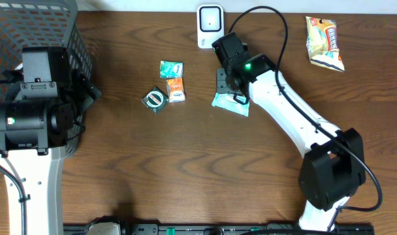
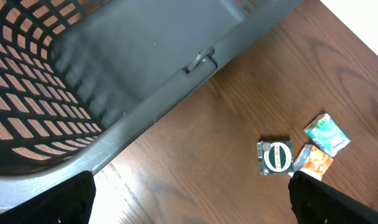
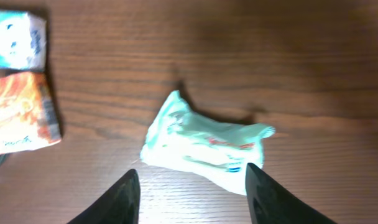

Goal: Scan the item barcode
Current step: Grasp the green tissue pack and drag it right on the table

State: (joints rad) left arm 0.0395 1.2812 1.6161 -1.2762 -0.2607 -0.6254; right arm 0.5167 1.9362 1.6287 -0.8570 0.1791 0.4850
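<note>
A crumpled pale-teal packet (image 3: pixel 204 143) lies flat on the wooden table, also seen in the overhead view (image 1: pixel 230 104). My right gripper (image 3: pixel 192 190) hovers just over its near edge, open, with the packet showing between its two dark fingers (image 3: pixel 122 200). From above, the right gripper (image 1: pixel 228 83) sits directly over the packet's far side. A white barcode scanner (image 1: pixel 210 26) stands at the back edge, a short way beyond. My left gripper (image 2: pixel 189 205) is open wide and holds nothing, beside the basket.
A grey mesh basket (image 2: pixel 83 74) fills the left side (image 1: pixel 29 26). A teal sachet (image 1: pixel 172 68), an orange sachet (image 1: pixel 176 89) and a dark green round-label packet (image 1: pixel 155 99) lie mid-table. A yellow snack bag (image 1: pixel 324 43) rests at the back right.
</note>
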